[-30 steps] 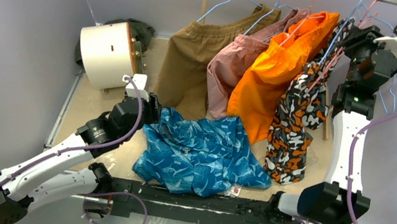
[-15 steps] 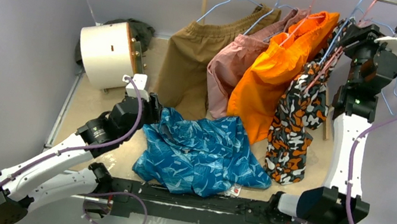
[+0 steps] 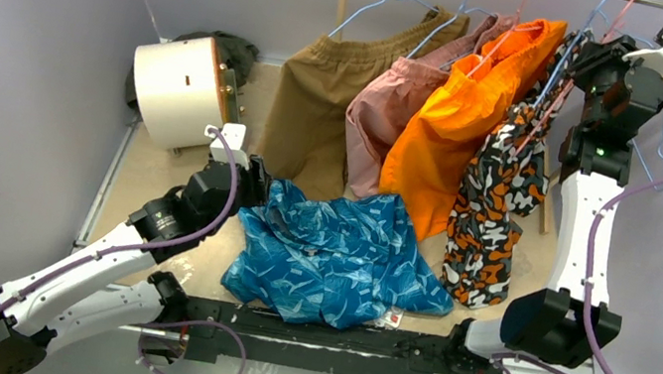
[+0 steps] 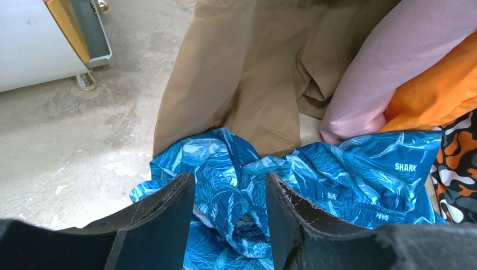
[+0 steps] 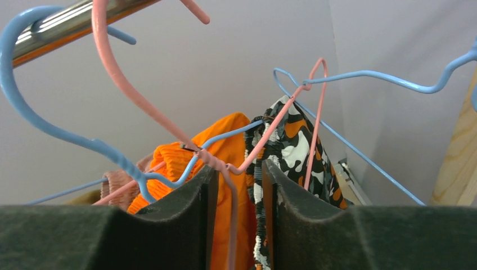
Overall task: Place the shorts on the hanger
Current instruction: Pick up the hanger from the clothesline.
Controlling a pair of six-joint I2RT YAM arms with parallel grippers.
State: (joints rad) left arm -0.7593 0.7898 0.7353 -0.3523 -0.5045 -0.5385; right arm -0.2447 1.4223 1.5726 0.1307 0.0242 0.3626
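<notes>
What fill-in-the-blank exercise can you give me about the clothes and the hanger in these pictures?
1. The shorts lying on the table are mostly ____ in colour.
2. The wire hanger between the fingers of the right tool is ____.
3. The hanging shorts next to the camouflage pair are bright ____.
Missing words: blue; pink; orange.

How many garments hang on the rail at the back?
4: brown shorts at the left, then a pink pair, an orange pair, and a camouflage pair at the right. Others may hide behind them.
</notes>
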